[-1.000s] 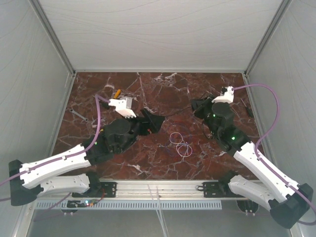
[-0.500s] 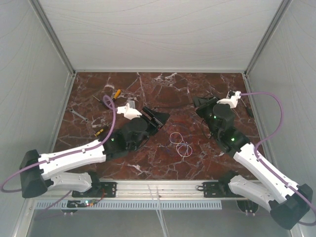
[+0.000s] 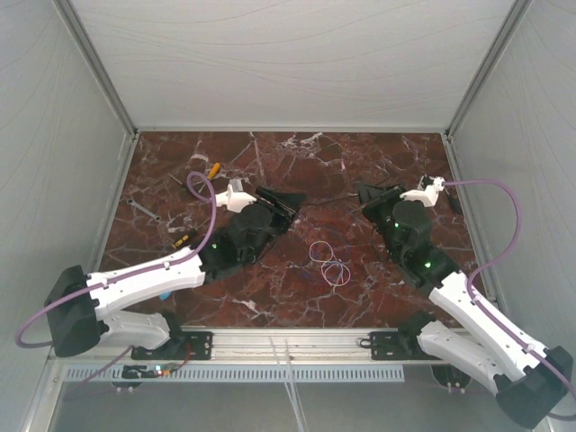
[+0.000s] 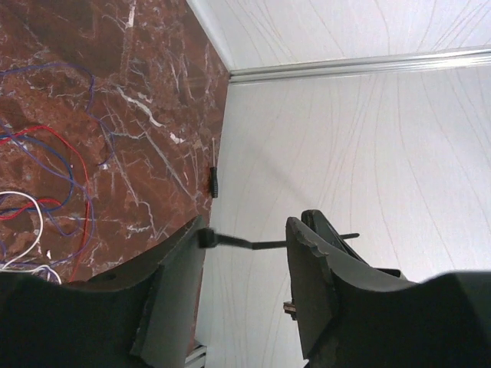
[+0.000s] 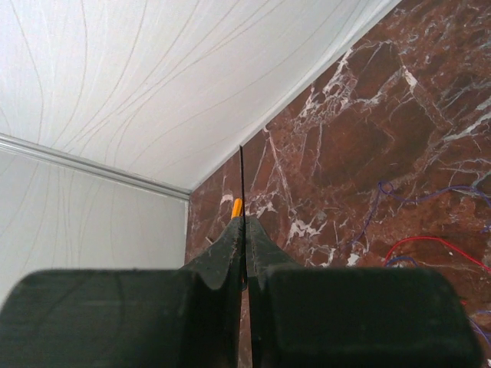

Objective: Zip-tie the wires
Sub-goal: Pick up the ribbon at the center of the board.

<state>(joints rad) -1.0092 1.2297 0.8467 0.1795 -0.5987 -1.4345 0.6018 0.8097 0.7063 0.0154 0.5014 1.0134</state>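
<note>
Clamping side: right gripper (image 5: 244, 221), jaws clenched on zip tie (image 5: 242, 180); thin black strap sticking straight out of the shut tips in the right wrist view.
Left gripper (image 4: 247, 227): jaws partly apart, not clamped on anything visible; tie head against the inner face of one finger (image 4: 180, 284), strap crossing the gap toward the other finger.
Zip tie span: stretched from one gripper to the other in the top view, over the far half of the table (image 3: 270, 288).
Wires (image 3: 329, 262): lying loose on the table; white loops with darker strands, roughly midway between the two arms, nearer the arm bases than either gripper; apart from both grippers and from the tie.
Wires, wrist views: red, blue and white strands at the left edge of the left wrist view; red and purple strands at the right edge of the right wrist view.
Orange tool (image 3: 213, 169): far-left part of the table, well apart from the wires.
</note>
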